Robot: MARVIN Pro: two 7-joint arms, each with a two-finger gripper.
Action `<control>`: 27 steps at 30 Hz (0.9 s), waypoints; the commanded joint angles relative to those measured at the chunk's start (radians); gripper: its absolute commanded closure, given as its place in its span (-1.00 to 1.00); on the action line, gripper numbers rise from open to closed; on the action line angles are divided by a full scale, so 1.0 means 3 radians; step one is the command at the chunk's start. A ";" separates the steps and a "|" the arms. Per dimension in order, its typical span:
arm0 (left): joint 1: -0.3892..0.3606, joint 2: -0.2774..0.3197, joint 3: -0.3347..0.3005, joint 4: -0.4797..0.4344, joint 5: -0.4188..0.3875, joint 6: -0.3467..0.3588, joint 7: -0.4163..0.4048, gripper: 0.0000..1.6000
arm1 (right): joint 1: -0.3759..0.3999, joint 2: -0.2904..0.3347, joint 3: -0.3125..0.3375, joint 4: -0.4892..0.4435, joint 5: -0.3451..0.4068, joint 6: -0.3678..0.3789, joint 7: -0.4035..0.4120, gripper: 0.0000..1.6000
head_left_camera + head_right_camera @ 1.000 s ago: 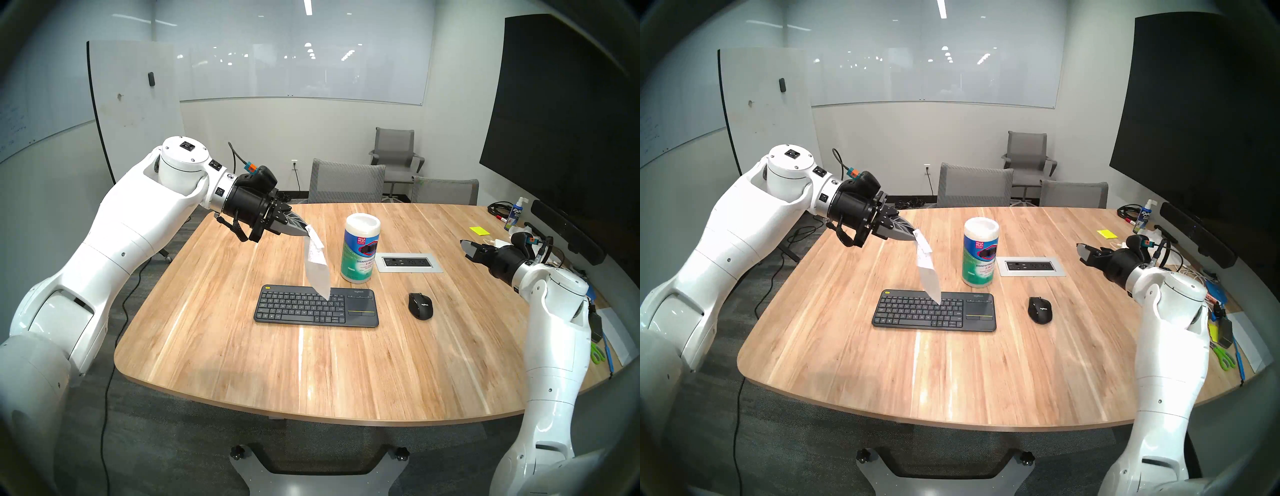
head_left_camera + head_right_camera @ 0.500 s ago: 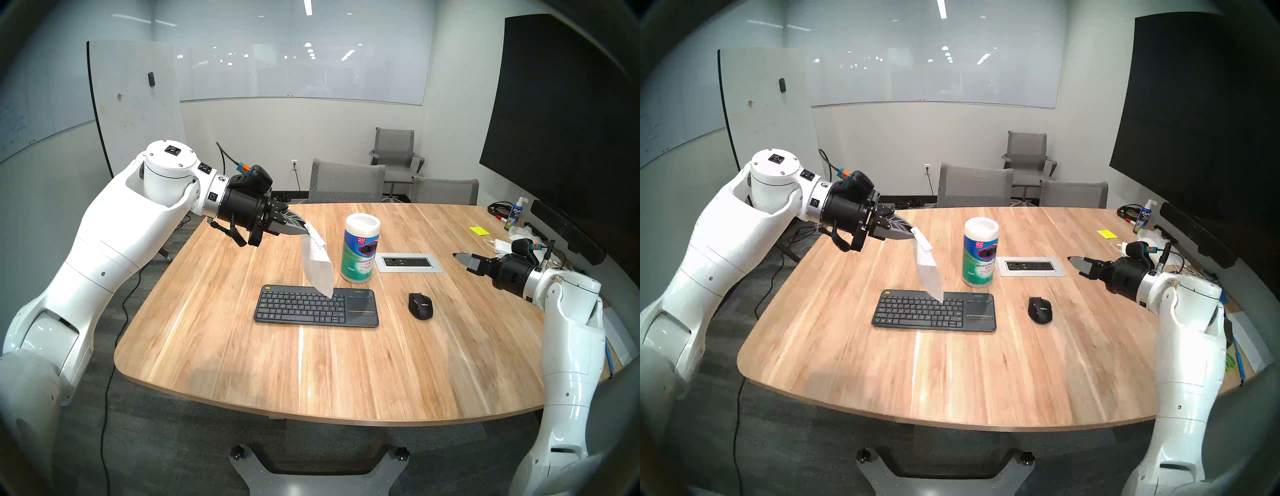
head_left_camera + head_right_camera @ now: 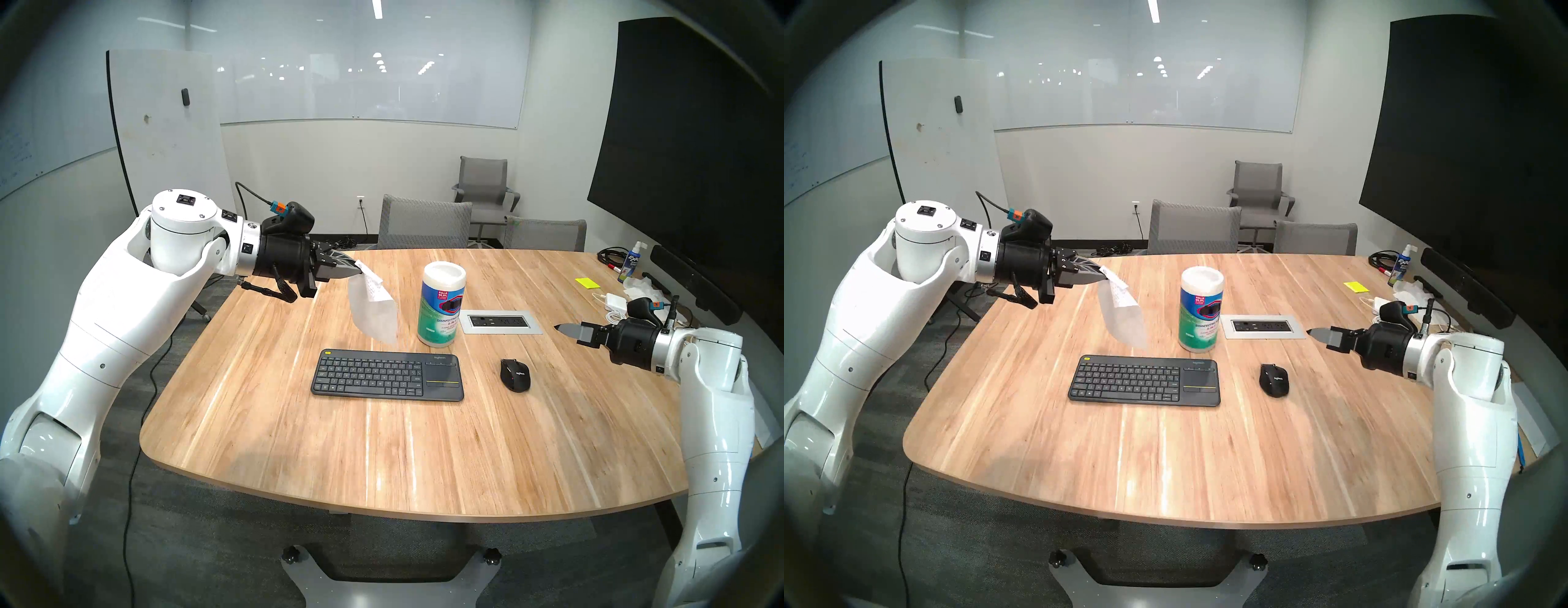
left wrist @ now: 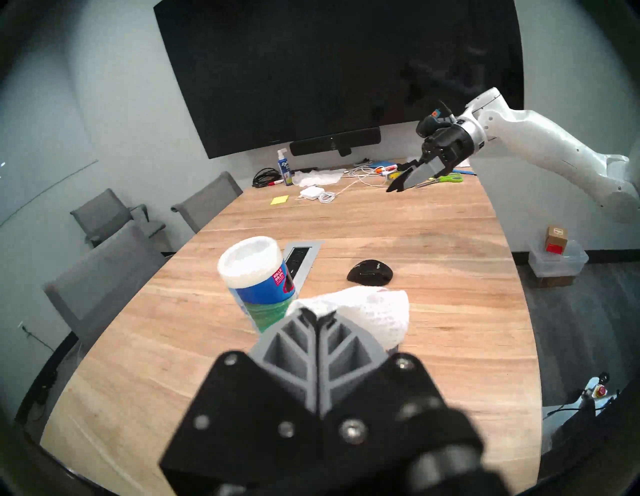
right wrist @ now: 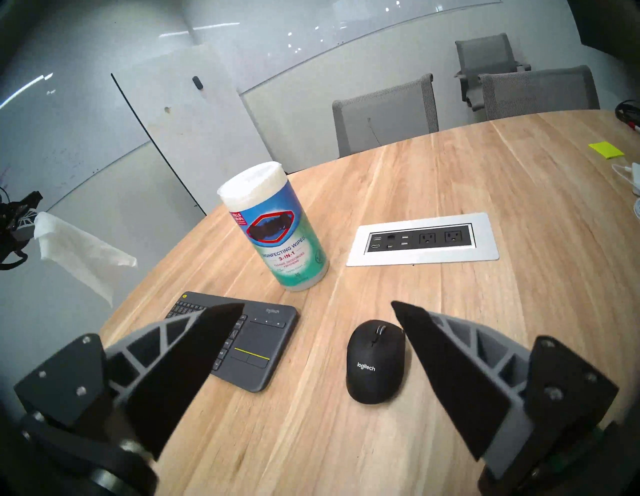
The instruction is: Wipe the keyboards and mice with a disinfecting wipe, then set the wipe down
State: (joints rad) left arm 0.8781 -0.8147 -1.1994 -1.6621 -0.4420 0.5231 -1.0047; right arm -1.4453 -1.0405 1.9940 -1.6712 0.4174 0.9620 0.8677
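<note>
Left arm: near level over wooden counter [image 3: 424, 446], jaws pinching thin white soft wipe [image 3: 375, 312]
Right arm: near level, jaws spread wide, empty

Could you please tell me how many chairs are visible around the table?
3: two grey chairs at the table's far edge, one behind them by the wall. Others may be hidden.

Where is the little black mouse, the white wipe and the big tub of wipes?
Small black rounded mouse [image 5: 375, 362]: right wrist view, its top shell.
Thin white wipe [image 3: 375, 312]: head left view, hanging sheet's middle.
Tall white canister with teal-blue label [image 3: 439, 312]: head left view, its label.
</note>
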 commanded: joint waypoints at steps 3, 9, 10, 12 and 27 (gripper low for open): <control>0.0325 0.0001 -0.0257 -0.0286 -0.0137 0.0132 0.0348 1.00 | -0.0055 0.0428 -0.0147 0.0003 0.0503 -0.0007 0.0353 -1.00; 0.0462 -0.0010 -0.0356 -0.0418 -0.0186 0.0200 0.0519 1.00 | -0.0133 0.0650 -0.0264 0.0069 0.0801 -0.0029 0.0347 -1.00; 0.0473 -0.0011 -0.0363 -0.0429 -0.0191 0.0207 0.0533 1.00 | -0.0140 0.0658 -0.0270 0.0071 0.0831 -0.0037 0.0327 -1.00; 0.0509 -0.0013 -0.0384 -0.0464 -0.0208 0.0230 0.0570 1.00 | -0.0163 0.0746 -0.0321 0.0107 0.0918 -0.0084 0.0355 -1.00; 0.0603 -0.0053 -0.0460 -0.0582 -0.0254 0.0403 0.0747 1.00 | -0.0185 0.1006 -0.0519 0.0277 0.1101 -0.0327 0.0548 -1.00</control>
State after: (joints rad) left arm 1.0648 -0.8241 -1.3163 -1.8100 -0.5094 0.6436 -0.7922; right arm -1.5154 -0.7924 1.8401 -1.5861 0.7233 0.8963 0.9294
